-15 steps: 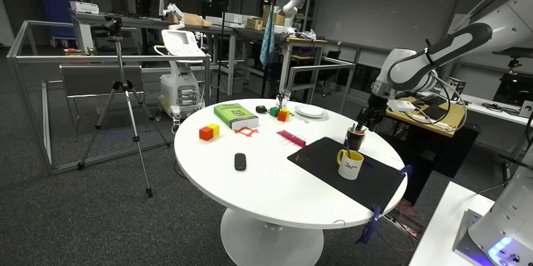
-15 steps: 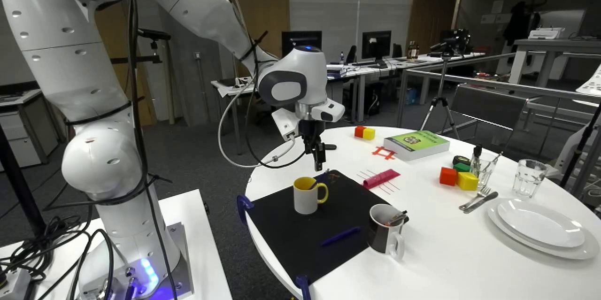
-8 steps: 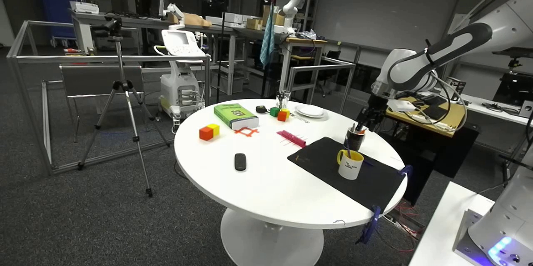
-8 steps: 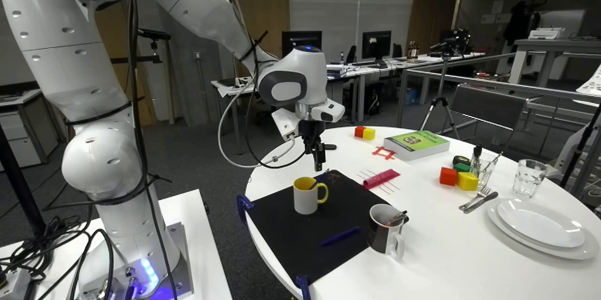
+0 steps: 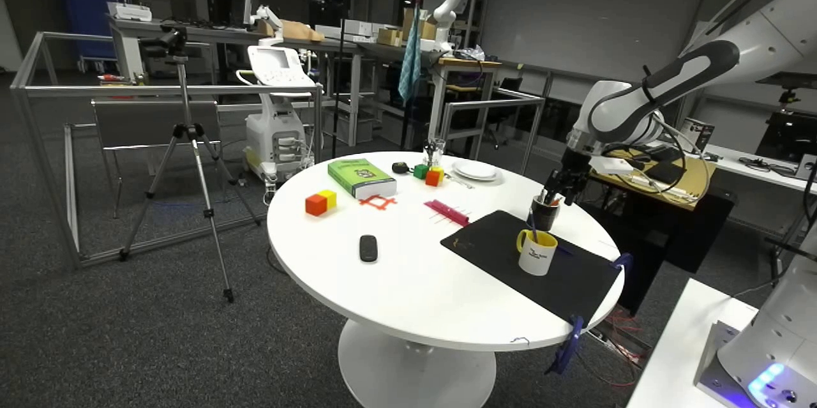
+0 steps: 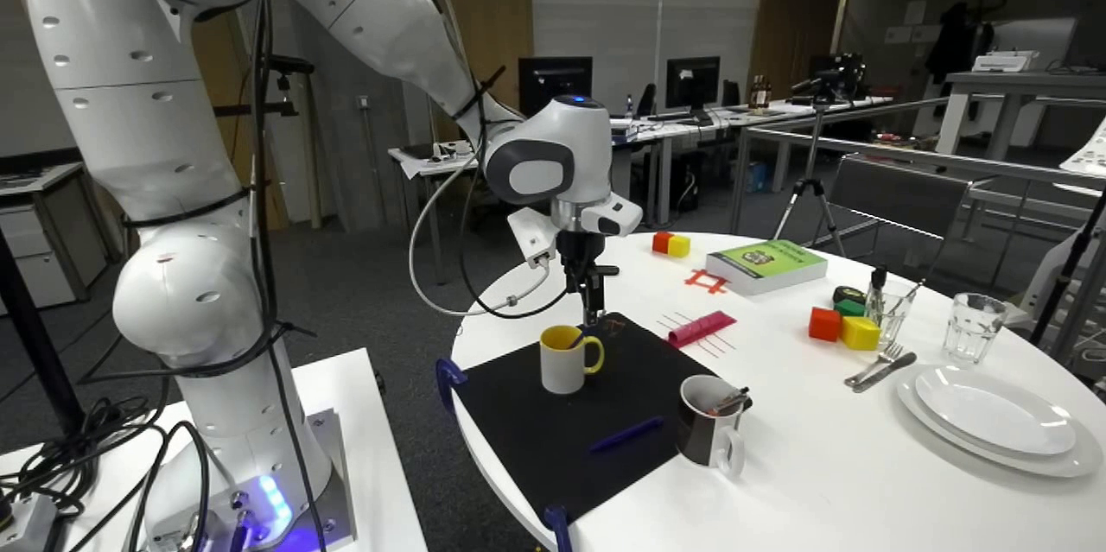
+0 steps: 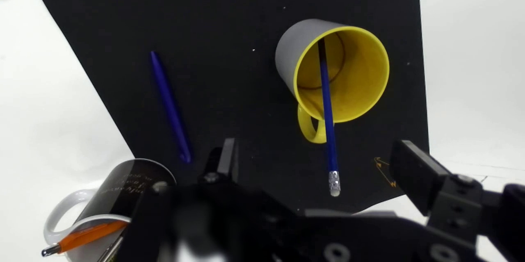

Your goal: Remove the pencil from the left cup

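- The gripper (image 7: 320,158) is spread wide, jaws well apart, with nothing held.
- The pencil (image 7: 327,98) leans in the white mug (image 7: 292,55) with the yellow lining, ahead of the jaws in the wrist view. I take this mug for the left cup, since the pencil is in it.
- The next move turns on this: the pencil's long axis runs up from inside the mug, over the rim by the handle (image 7: 305,124), and back toward the tool. In the wrist view its eraser (image 7: 335,192) shows between the jaws, slightly nearer the one away from the dark mug (image 7: 127,186).
- That axis crosses the closing line nearly square, so I judge little wrist turn is needed.
- In both exterior views the tool points down, higher than the white mug's rim. Whether the pencil's end is already level with the jaws, I cannot tell; a small move down seems likely.
- Lower, to the tool's dark-mug side, a blue pen (image 7: 168,104) lies on the black mat (image 7: 225,69), easy to mistake for the target.
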